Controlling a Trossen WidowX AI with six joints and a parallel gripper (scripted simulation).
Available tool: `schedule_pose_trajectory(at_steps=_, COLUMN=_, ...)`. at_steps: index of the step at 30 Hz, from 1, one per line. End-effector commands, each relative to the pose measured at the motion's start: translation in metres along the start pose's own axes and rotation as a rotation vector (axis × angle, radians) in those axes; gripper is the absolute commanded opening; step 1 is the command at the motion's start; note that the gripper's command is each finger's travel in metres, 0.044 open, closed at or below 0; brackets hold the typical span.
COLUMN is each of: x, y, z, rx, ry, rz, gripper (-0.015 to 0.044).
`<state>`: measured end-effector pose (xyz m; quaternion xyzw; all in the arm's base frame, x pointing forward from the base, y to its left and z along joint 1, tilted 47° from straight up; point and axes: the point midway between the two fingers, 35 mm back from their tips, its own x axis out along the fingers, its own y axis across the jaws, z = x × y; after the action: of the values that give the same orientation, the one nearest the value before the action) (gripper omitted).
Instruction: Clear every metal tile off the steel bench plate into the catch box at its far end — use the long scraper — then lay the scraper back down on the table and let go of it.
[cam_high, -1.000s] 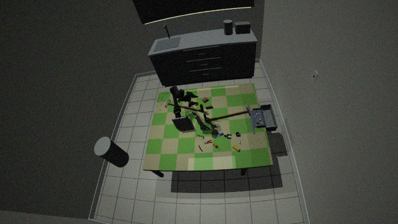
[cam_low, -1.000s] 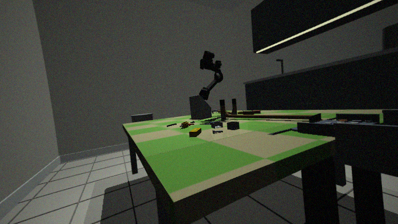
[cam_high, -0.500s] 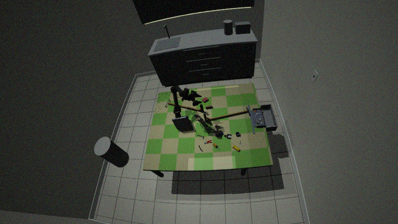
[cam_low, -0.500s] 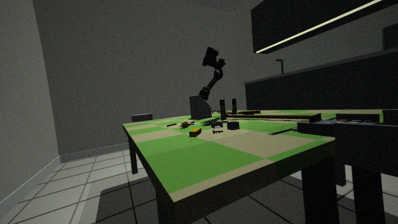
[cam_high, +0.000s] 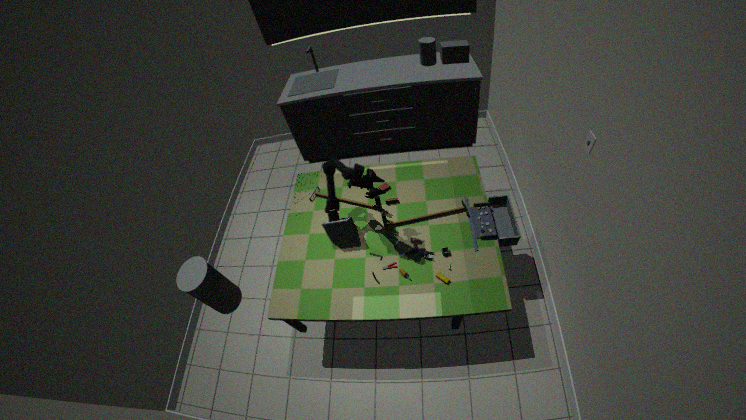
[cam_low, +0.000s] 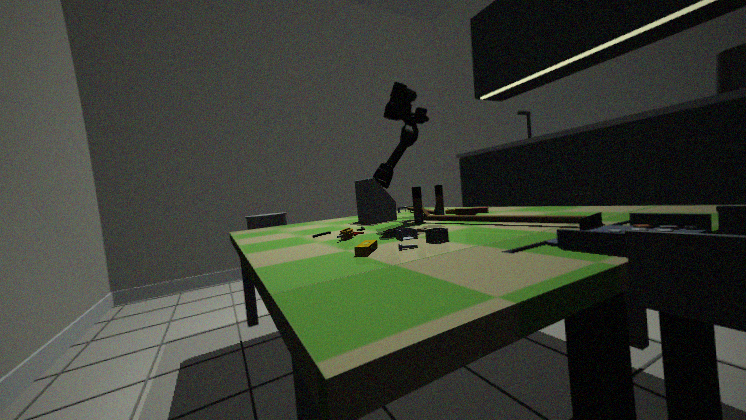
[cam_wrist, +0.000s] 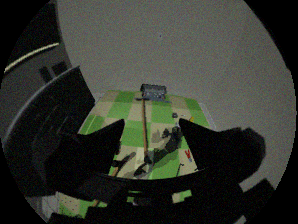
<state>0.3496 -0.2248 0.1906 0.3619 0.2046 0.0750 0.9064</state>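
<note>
My gripper (cam_wrist: 152, 121) is open and empty, raised high above the table; its dark fingers stand wide apart in the wrist view. The long scraper (cam_high: 428, 216) (cam_low: 511, 218) (cam_wrist: 144, 125) lies with its brown handle pointing from the middle of the table to the bench plate (cam_high: 485, 235). Its wide dark blade lies across the plate's near edge. Several small metal tiles (cam_high: 482, 212) are on the plate. The catch box (cam_high: 511, 241) (cam_wrist: 153, 86) is at the plate's far end; its inside is too dark to read.
Two dark posts (cam_low: 416, 203) (cam_low: 438, 198) stand near the handle's end. A shorter tool (cam_high: 347, 200) lies beside the arm. A red block (cam_high: 384, 186), a black cube (cam_high: 445, 252), a yellow block (cam_high: 442, 278), red pliers (cam_high: 390, 266) and a screwdriver (cam_high: 404, 272) lie on the table.
</note>
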Motion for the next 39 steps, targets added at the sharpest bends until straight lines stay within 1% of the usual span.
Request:
schedule_pose_trajectory(at_steps=1, x=0.012, y=-0.004, z=0.000, rx=0.005, ry=0.031, rz=0.002, gripper=0.0440)
schedule_pose_trajectory(at_steps=20, x=0.071, y=-0.005, z=0.001, rx=-0.006, ry=0.177, rz=0.035, gripper=0.0440)
schedule_pose_trajectory(at_steps=39, x=0.132, y=-0.001, z=-0.013, rx=-0.028, ry=0.330, rz=0.067, gripper=0.0440)
